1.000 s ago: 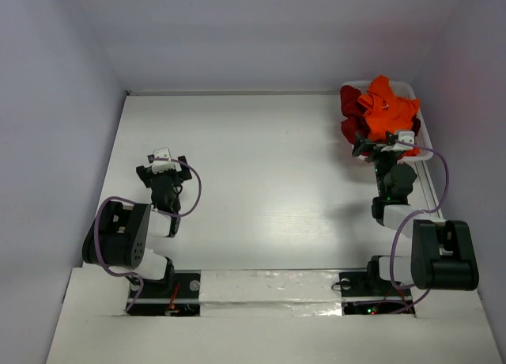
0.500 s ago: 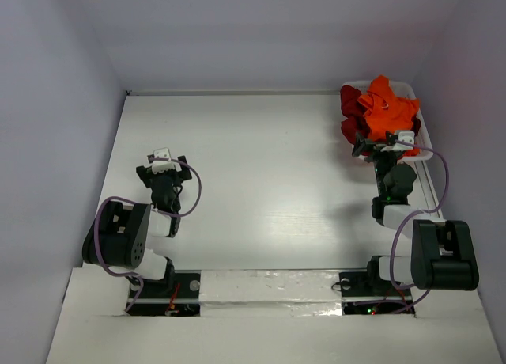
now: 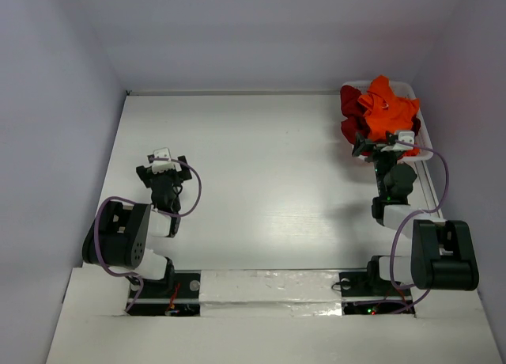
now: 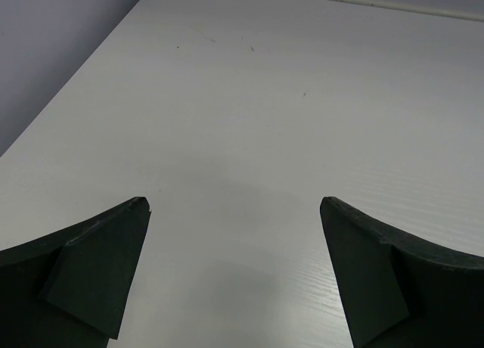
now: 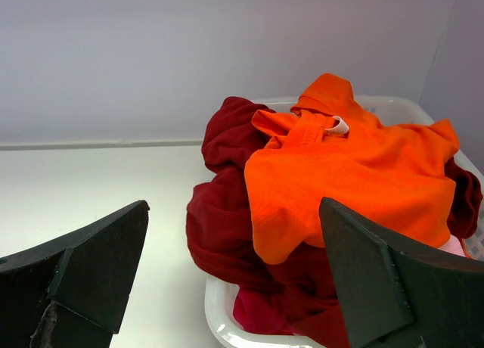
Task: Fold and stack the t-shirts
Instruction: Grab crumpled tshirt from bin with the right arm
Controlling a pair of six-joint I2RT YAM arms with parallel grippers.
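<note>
A bright orange-red t-shirt [image 3: 386, 115] [image 5: 355, 174] lies crumpled on top of a dark crimson t-shirt [image 3: 350, 111] [image 5: 227, 212] in a white basket [image 3: 413, 91] [image 5: 219, 314] at the far right of the table. A bit of pink cloth [image 5: 454, 246] shows under the orange one. My right gripper [image 3: 385, 142] [image 5: 234, 246] is open just in front of the pile, empty. My left gripper [image 3: 163, 157] [image 4: 234, 234] is open and empty over bare table at the left.
The white table [image 3: 269, 166] runs between grey walls on the left, back and right. The basket rim hangs near the right wall. The arm bases sit at the near edge.
</note>
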